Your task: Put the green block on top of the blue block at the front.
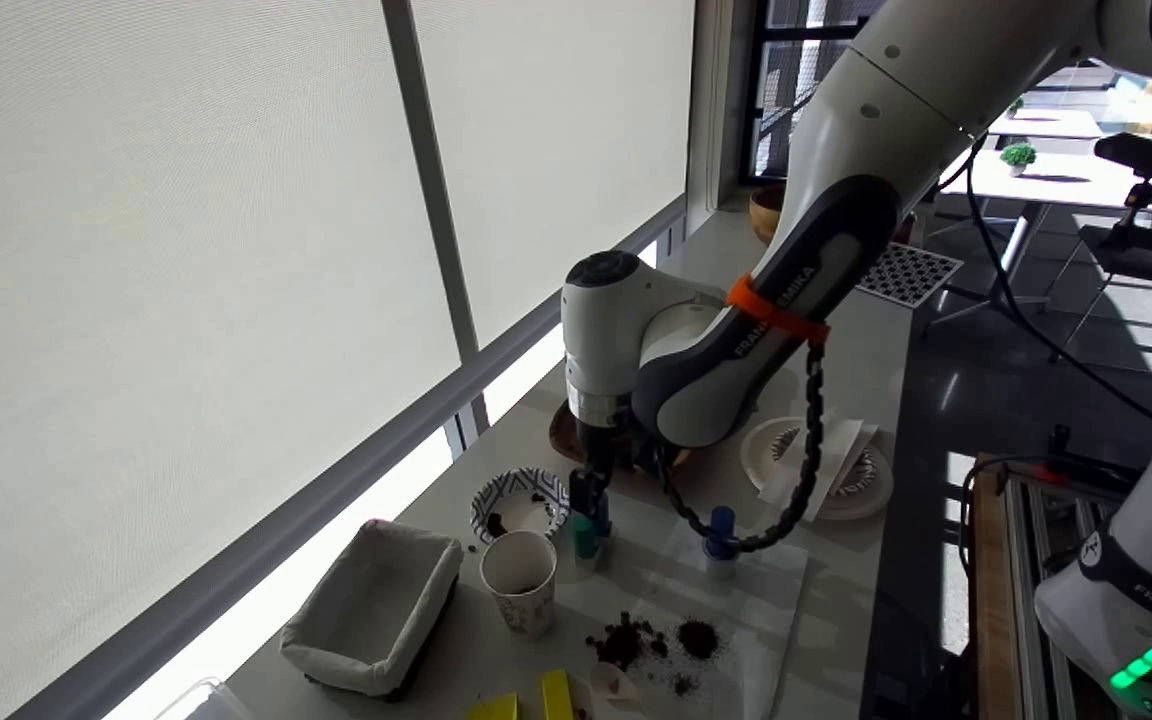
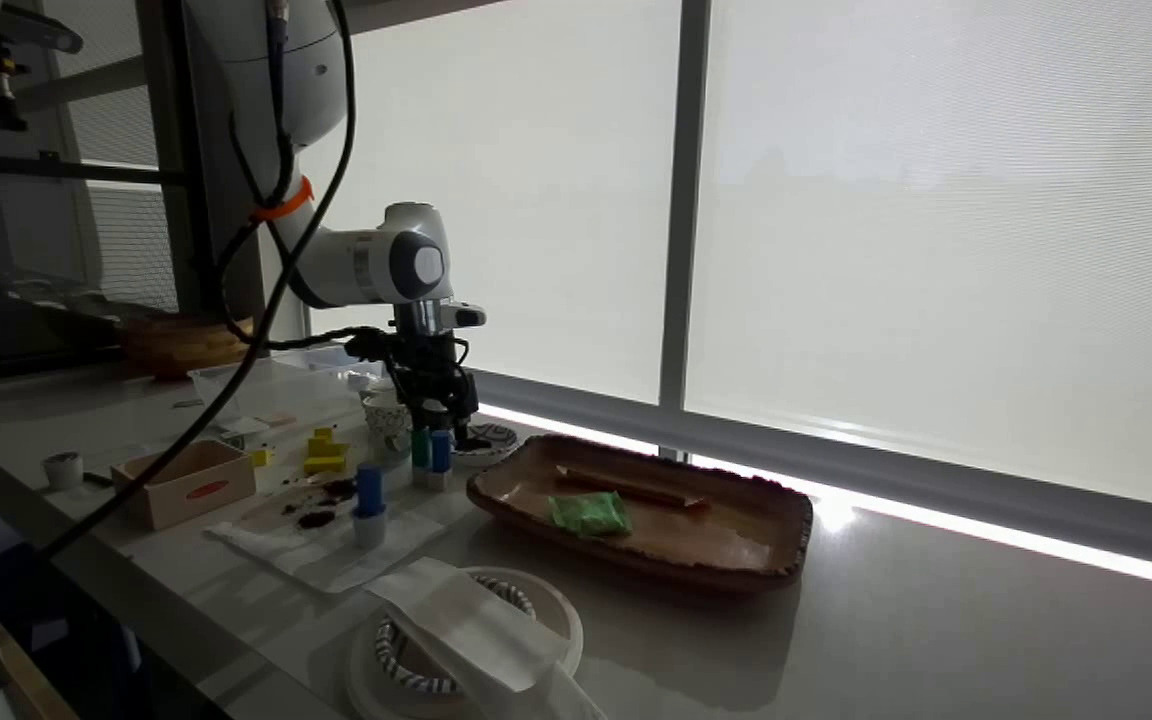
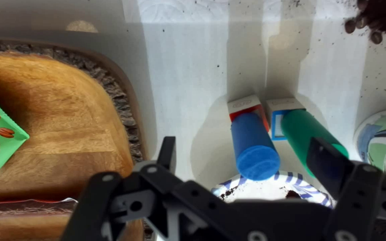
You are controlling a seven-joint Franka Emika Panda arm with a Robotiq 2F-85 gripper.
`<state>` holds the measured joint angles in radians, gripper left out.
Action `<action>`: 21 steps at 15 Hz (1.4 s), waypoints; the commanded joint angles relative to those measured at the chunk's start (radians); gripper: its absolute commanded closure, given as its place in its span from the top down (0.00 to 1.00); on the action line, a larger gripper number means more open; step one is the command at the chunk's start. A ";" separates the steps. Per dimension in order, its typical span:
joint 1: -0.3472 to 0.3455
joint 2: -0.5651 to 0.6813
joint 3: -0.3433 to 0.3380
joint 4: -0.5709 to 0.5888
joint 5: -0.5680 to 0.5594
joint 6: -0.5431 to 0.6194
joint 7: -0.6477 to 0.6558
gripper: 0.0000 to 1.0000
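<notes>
Beside a wooden tray [image 2: 736, 548] on the tabletop [image 2: 896, 630], the end effector [image 3: 243, 149] hung with its jaws spread wide near the green block [image 3: 308, 134] and a blue block [image 3: 255, 144], which stood upright side by side, each on a small box [image 3: 285, 104]. A second blue block [image 2: 369, 490] stood on a white base [image 2: 369, 530] on paper [image 2: 326, 570], nearer the plate [image 2: 566, 620].

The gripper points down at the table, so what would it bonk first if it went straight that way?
Probably the green block: in the wrist view, one of the fingers seems right over its top end. How big the gap is, or whether they touch, is hard to tell.
</notes>
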<state>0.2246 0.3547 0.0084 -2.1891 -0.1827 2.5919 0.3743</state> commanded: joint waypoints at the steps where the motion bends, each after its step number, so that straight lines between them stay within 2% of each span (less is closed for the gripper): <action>1: -0.005 0.031 0.007 0.020 0.014 0.031 -0.026 0.78; 2: -0.004 0.034 0.007 0.024 0.013 0.031 -0.027 0.71; 3: -0.003 0.036 0.006 0.029 0.013 0.032 -0.028 0.69; 10: -0.005 0.041 0.009 0.041 0.015 0.037 -0.038 0.15; 12: -0.006 0.042 0.011 0.044 0.017 0.037 -0.044 0.52; 13: -0.006 0.043 0.011 0.045 0.018 0.037 -0.047 0.52; 14: -0.006 0.044 0.012 0.046 0.019 0.037 -0.049 0.58; 19: -0.008 0.049 0.017 0.048 0.024 0.037 -0.065 0.96; 21: -0.009 0.056 0.019 0.049 0.027 0.037 -0.072 1.00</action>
<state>0.2244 0.3858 0.0178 -2.1454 -0.1764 2.5969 0.3293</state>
